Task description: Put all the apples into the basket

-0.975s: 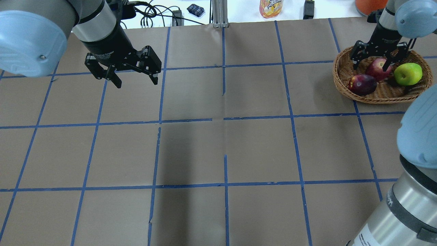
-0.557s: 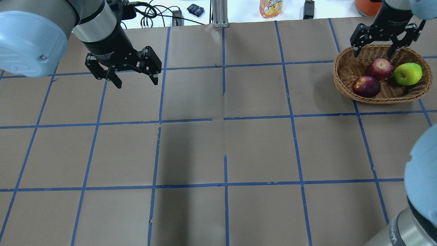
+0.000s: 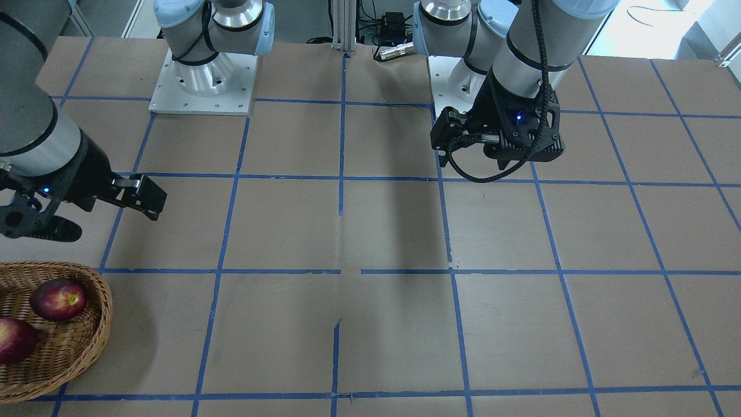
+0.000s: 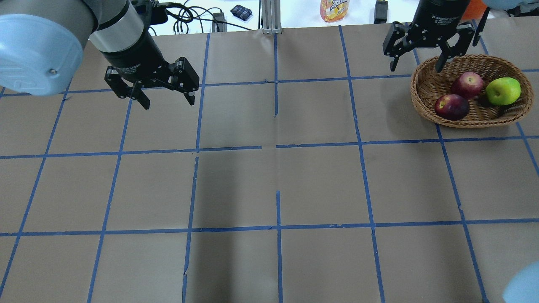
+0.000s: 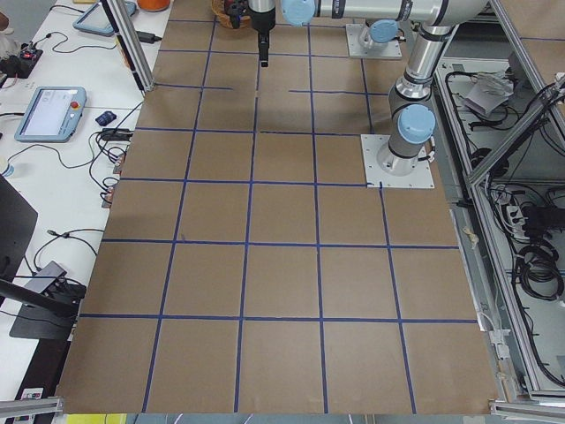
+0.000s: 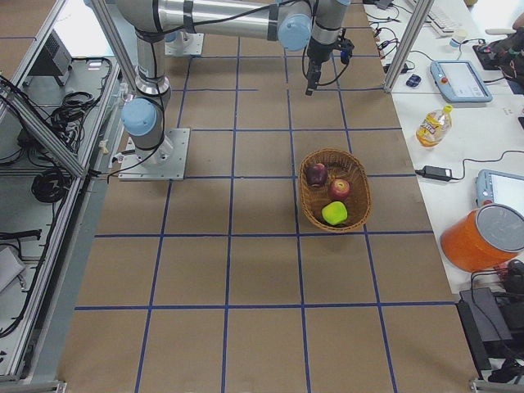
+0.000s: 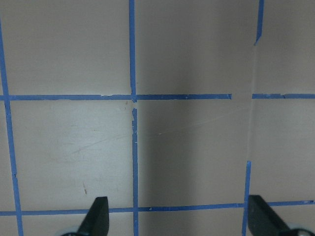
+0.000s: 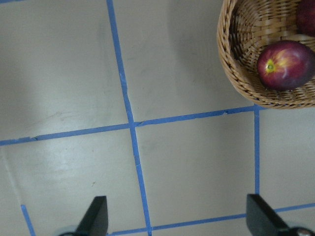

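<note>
All three apples lie in the basket (image 4: pixel 476 123), which stands on the table (image 4: pixel 269 185) at its far right in the overhead view. The green apple (image 4: pixel 502 91) is on the right. The red apple (image 4: pixel 467 84) is just beside it, towards the middle. The dark apple (image 4: pixel 452 106) sits nearer the robot, close against the red one, though whether they touch is hard to tell. The right gripper (image 4: pixel 416 68) hangs empty, its fingers spread wide, high above the table, to the robot's side of the basket. It appears to be clear of the wicker. Its wrist camera looks down on brown paper, with the edge of the basket and the dark apple in the upper right corner. The left gripper (image 4: pixel 168 103) is well apart on the other side of the table. It too is spread and holds nothing, above bare paper crossed by blue tape lines (image 4: pixel 275 63).
</note>
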Robot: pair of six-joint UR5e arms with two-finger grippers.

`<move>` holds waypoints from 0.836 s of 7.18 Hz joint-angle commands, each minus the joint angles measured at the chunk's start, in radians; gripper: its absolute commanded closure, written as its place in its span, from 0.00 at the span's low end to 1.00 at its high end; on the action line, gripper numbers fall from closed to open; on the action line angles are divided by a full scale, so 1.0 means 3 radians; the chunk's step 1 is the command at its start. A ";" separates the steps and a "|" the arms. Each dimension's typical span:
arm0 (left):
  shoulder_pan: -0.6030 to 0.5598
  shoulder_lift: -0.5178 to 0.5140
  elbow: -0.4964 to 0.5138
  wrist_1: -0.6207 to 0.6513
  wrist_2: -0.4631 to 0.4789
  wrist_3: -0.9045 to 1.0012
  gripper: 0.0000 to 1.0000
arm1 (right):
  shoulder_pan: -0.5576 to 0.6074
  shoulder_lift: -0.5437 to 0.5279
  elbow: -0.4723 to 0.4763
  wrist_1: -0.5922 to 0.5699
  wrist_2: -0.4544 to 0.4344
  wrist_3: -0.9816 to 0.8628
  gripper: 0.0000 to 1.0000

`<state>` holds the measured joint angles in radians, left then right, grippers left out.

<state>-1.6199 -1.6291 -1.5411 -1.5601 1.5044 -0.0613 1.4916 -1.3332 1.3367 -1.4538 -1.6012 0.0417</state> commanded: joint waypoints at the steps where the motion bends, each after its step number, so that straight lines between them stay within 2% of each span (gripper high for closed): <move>1: 0.0000 0.0005 -0.0007 0.0000 0.0001 0.0000 0.00 | 0.0044 -0.0432 0.0287 0.0218 0.0040 0.0030 0.00; 3: 0.0000 0.0015 -0.0022 0.0000 -0.0004 0.0000 0.00 | 0.0054 -0.0846 0.0915 0.0132 0.0040 0.0030 0.00; 4: 0.0000 0.0015 -0.0022 0.0000 -0.0004 -0.0005 0.00 | 0.0064 -0.0944 0.1075 -0.0197 0.0050 0.0070 0.00; 6: 0.0000 0.0015 -0.0022 0.0000 -0.0004 0.0000 0.00 | 0.0166 -0.0950 0.1067 -0.0267 0.0045 0.0086 0.00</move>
<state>-1.6199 -1.6246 -1.5477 -1.5601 1.5033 -0.0618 1.5228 -1.6111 1.6480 -1.5119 -1.5869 0.0625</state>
